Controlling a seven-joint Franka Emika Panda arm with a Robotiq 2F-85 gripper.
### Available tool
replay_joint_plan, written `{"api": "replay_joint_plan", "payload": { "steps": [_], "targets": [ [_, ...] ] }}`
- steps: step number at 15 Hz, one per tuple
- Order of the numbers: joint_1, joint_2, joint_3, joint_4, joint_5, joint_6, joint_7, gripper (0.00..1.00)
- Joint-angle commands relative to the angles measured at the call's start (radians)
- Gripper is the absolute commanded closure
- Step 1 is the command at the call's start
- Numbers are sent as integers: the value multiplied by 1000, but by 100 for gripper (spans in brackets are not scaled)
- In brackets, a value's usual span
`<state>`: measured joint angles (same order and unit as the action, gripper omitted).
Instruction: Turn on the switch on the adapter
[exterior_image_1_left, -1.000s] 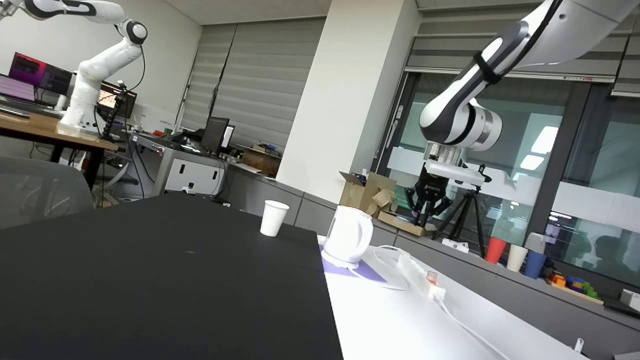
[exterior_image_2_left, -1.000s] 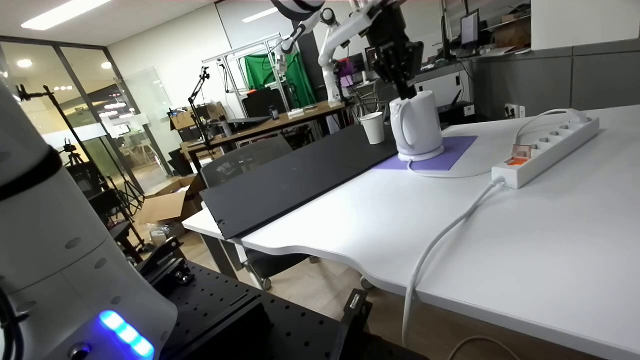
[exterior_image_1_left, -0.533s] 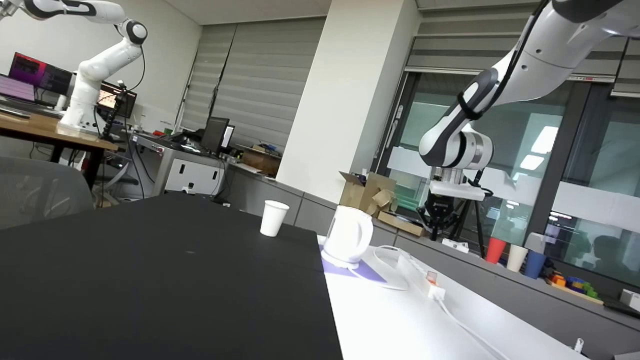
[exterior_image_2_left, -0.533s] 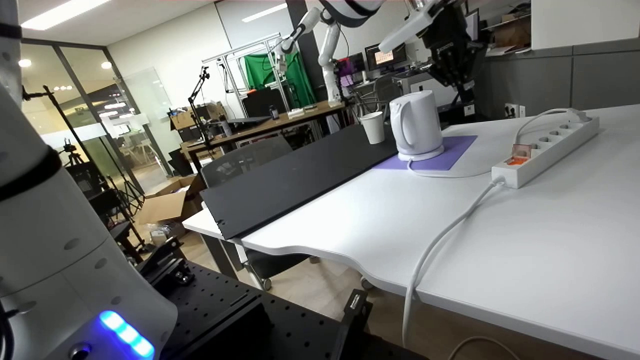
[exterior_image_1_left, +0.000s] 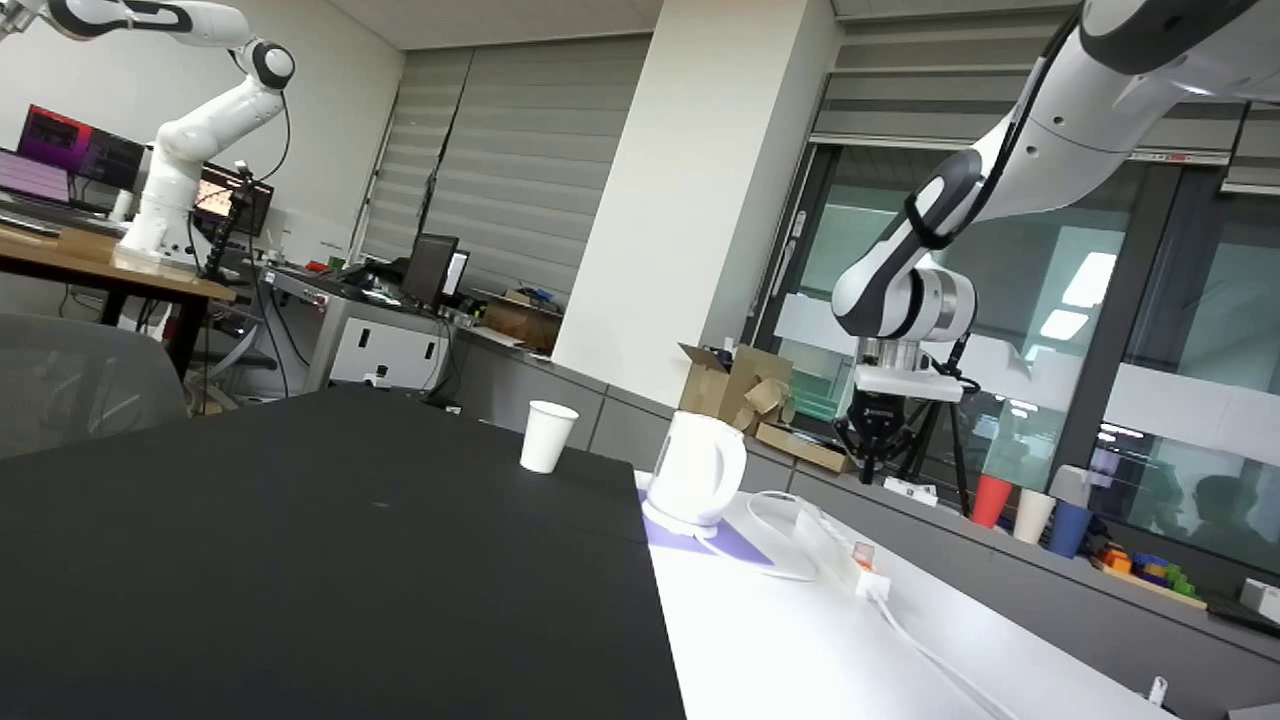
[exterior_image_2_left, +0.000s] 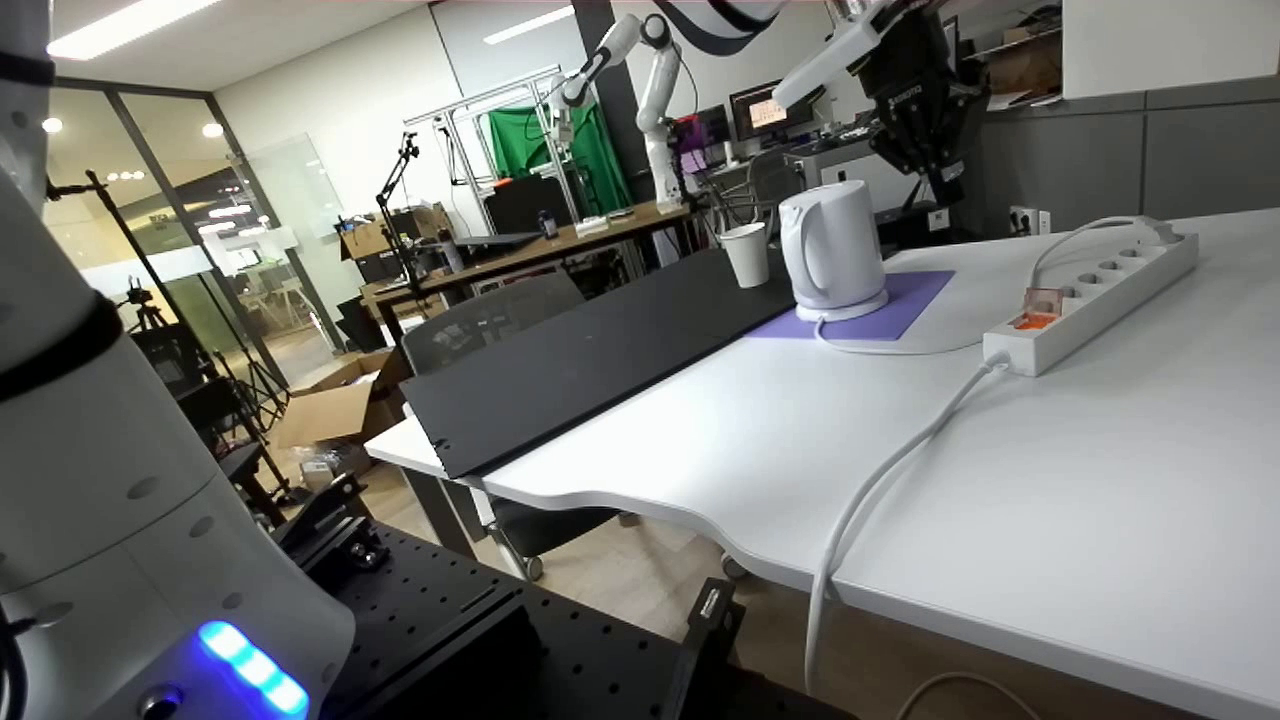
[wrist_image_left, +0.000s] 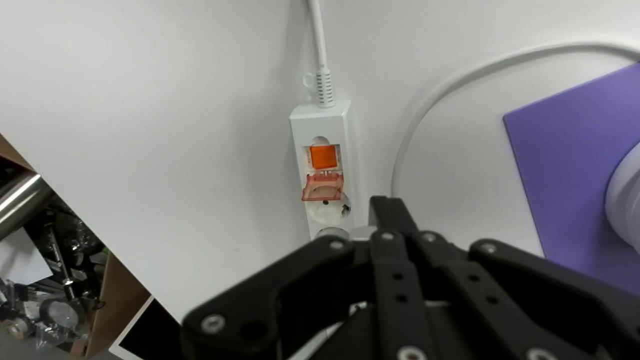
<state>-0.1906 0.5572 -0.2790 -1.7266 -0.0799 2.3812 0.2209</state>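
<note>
The adapter (exterior_image_2_left: 1100, 300) lies on the worktop (wrist_image_left: 200, 125), its raised red cover (wrist_image_left: 323, 189) leaving the orange switch (wrist_image_left: 323, 157) exposed. The gripper (wrist_image_left: 392, 210), fully closed and holding nothing, hangs above the worktop, blocking part of the adapter in the wrist view. The cord (wrist_image_left: 430, 103) of the kettle (exterior_image_2_left: 835, 245) curves beside the purple mat (wrist_image_left: 565, 145).

Smooth plastic adapter (exterior_image_2_left: 1098, 305) and kettle (exterior_image_2_left: 850, 250), matt pincer (wrist_image_left: 393, 212), faintly glossy tabletop (exterior_image_2_left: 700, 430), cardboard box (exterior_image_2_left: 325, 415)

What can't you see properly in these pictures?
Wrist view: far end of the adapter, mostly behind the closed jaws.
Wrist view: most of the kettle, beyond the right edge.
Both exterior views: whether the orange switch is on, too small.
Both exterior views: bottom inside the white cup, hidden by its wall.
</note>
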Motion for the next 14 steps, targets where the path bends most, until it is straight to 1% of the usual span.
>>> {"api": "replay_joint_plan", "payload": {
  "steps": [1,2,3,5,8,14],
  "targets": [
    [-6,22,1,19,-3,-1,18,100],
    [-4,46,-6,35,-8,0,35,100],
    [-20,68,4,41,14,23,27,100],
    [-34,102,4,37,38,99,34,100],
    [-50,175,-3,65,72,166,40,100],
    [-56,281,-22,136,91,172,51,100]
  ]
}}
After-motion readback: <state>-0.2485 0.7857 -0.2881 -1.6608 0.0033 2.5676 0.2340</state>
